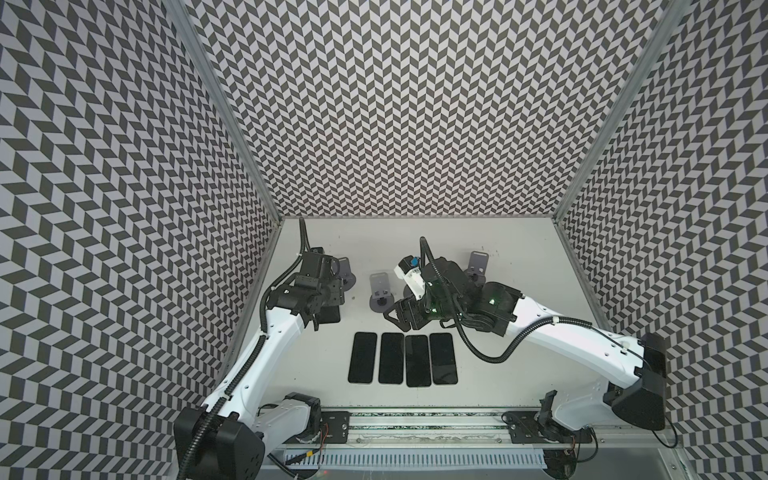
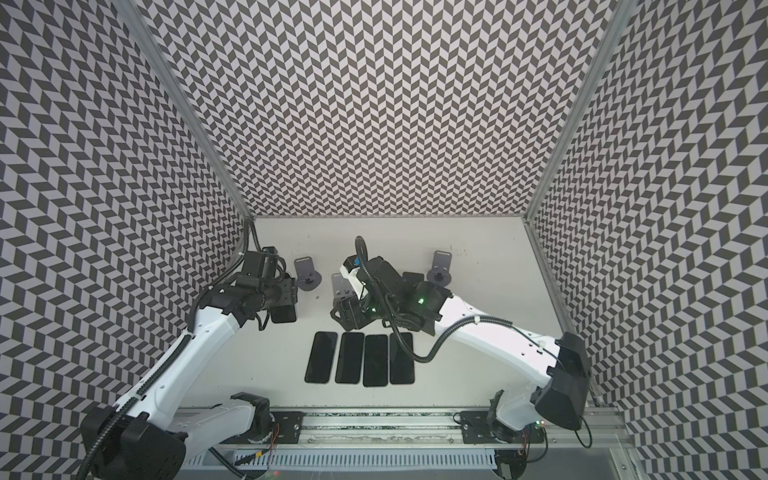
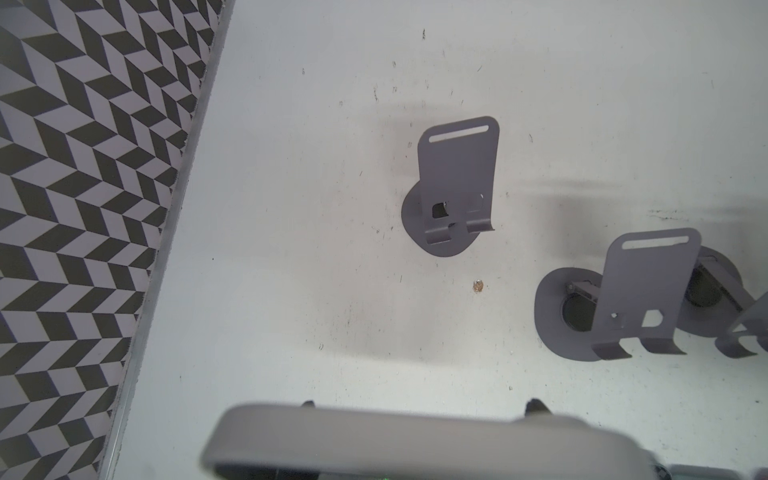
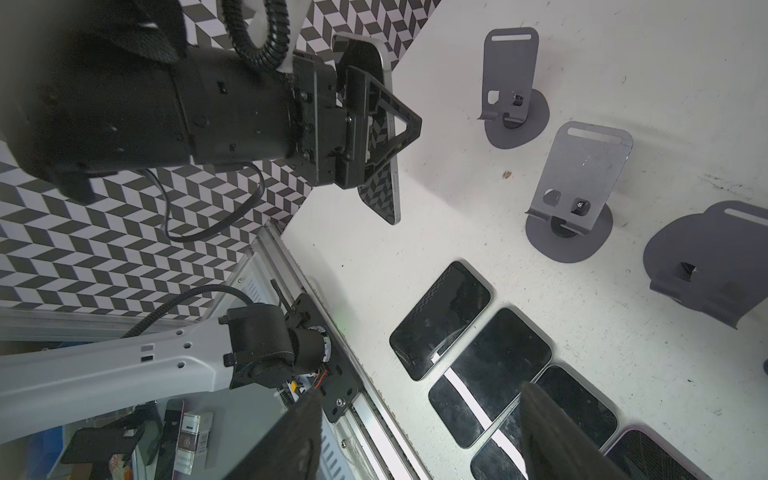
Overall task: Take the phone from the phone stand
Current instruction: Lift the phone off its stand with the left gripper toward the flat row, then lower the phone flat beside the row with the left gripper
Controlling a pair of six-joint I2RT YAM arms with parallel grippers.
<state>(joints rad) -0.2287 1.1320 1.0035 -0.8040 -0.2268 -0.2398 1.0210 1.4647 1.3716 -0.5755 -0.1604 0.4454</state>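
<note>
My left gripper (image 1: pixel 322 311) is shut on a dark phone (image 1: pixel 329 316), gripped across its width and held off the table near the left wall. The right wrist view shows the same phone (image 4: pixel 380 124), screen reflecting the wall, between the left gripper's fingers (image 4: pixel 409 124). Its grey edge (image 3: pixel 332 440) fills the bottom of the left wrist view. Grey phone stands (image 1: pixel 380 291) (image 1: pixel 477 266) (image 3: pixel 453 187) (image 4: pixel 577 187) stand across the back of the table, and those in view hold nothing. My right gripper (image 1: pixel 392 320) (image 4: pixel 417 392) hovers open and empty just behind the row of phones.
Several dark phones (image 1: pixel 403 357) (image 2: pixel 361 359) lie flat side by side in the middle of the white table (image 1: pixel 519 257). Patterned walls (image 1: pixel 124 249) close in the left, back and right. A metal rail (image 1: pixel 415 419) runs along the front edge.
</note>
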